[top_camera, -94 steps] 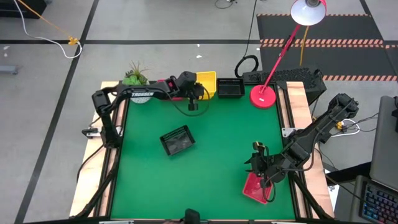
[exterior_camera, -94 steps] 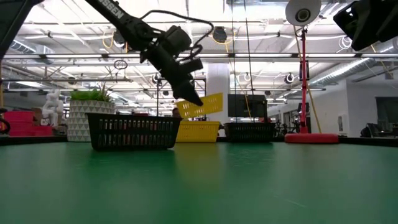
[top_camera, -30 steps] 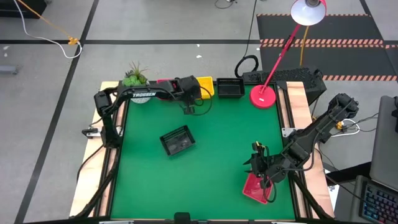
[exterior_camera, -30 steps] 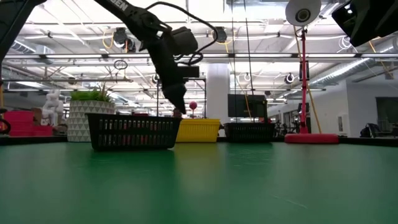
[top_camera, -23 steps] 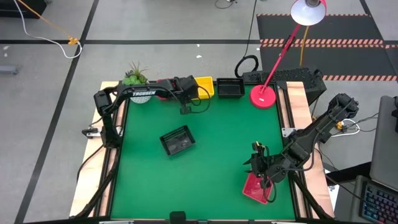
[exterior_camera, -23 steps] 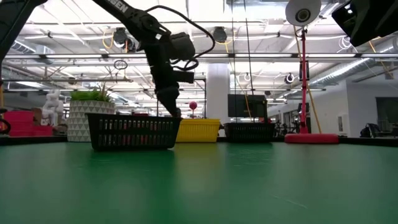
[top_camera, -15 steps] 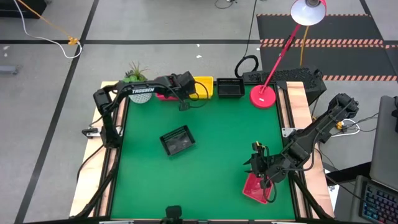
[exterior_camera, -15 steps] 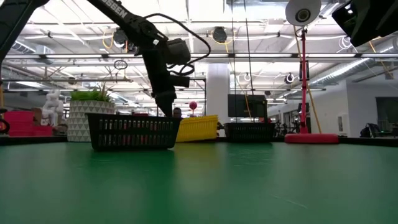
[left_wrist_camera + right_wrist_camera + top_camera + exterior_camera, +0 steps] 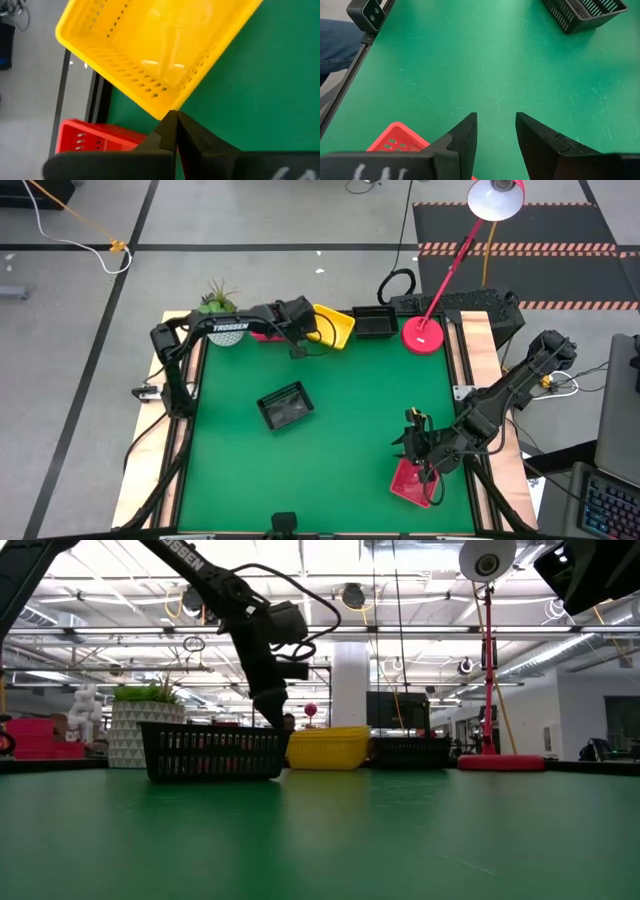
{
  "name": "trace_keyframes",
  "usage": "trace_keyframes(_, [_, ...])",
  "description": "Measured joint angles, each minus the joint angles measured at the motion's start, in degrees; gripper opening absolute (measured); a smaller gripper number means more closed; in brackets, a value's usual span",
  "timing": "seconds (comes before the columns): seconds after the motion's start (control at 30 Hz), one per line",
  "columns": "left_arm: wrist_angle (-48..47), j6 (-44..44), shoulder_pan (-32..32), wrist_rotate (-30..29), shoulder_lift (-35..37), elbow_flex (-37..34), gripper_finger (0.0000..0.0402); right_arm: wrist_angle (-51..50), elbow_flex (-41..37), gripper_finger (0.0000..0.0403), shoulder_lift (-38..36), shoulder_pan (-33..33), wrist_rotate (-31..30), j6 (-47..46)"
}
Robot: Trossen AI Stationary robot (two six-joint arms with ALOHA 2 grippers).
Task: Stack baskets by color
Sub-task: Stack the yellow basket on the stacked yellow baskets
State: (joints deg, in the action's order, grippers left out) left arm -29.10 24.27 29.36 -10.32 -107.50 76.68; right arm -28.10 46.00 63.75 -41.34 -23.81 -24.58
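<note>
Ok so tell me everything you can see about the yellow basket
The yellow basket is a shallow rectangular tray of glossy plastic with rows of small slots in its walls, and it looks empty. It sits at the table's far edge, turned askew, between a red basket and a black basket. The left claw is shut on one corner of its rim.

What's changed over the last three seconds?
The left gripper set down the yellow basket it carried, reopened, slid left and closed on the corner of the yellow basket, turning it askew. The right gripper, both black baskets and the red basket stayed put.
</note>
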Motion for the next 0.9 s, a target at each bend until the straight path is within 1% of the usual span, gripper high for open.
trace_keyframes(0.13, [0.13,0.0,-1.51,0.07,0.13,0.01,0.0025,0.0,0.0,0.0128,0.0,0.0,-0.02,0.07])
trace_keyframes(0.23, [0.05,-0.02,-2.99,1.74,0.17,0.27,0.0027,0.0,0.0,0.0128,0.0,0.0,-0.02,0.17])
trace_keyframes(0.37, [0.9,0.23,-5.62,2.71,0.2,2.21,0.0032,0.0,0.0,0.0128,0.0,0.0,-0.07,0.2])
trace_keyframes(0.43, [2.29,1.7,-7.15,2.67,0.22,3.14,0.0043,0.0,0.0,0.0128,0.0,0.0,-0.09,0.22])
trace_keyframes(0.53, [4.49,5.79,-8.77,2.55,0.22,4.18,0.0081,0.0,0.0,0.0128,0.0,0.0,-0.16,0.44])
trace_keyframes(0.6, [6.44,7.81,-8.5,2.62,-0.34,4.34,0.0118,0.02,0.0,0.0128,0.0,0.0,-0.17,0.44])
trace_keyframes(0.73, [6.43,11.43,-6.72,2.2,-1.89,4.27,0.0193,0.07,-0.02,0.0128,0.01,0.0,-0.17,-0.07])
trace_keyframes(0.83, [6.89,14.36,-5.66,3.33,-2.01,4.21,0.0218,0.22,-0.04,0.0128,0.02,0.0,-0.15,-0.09])
trace_keyframes(0.9, [7.12,15.52,-4.42,6.76,-2.69,4.14,0.0221,0.25,-0.04,0.0128,0.02,0.0,-0.15,-0.08])
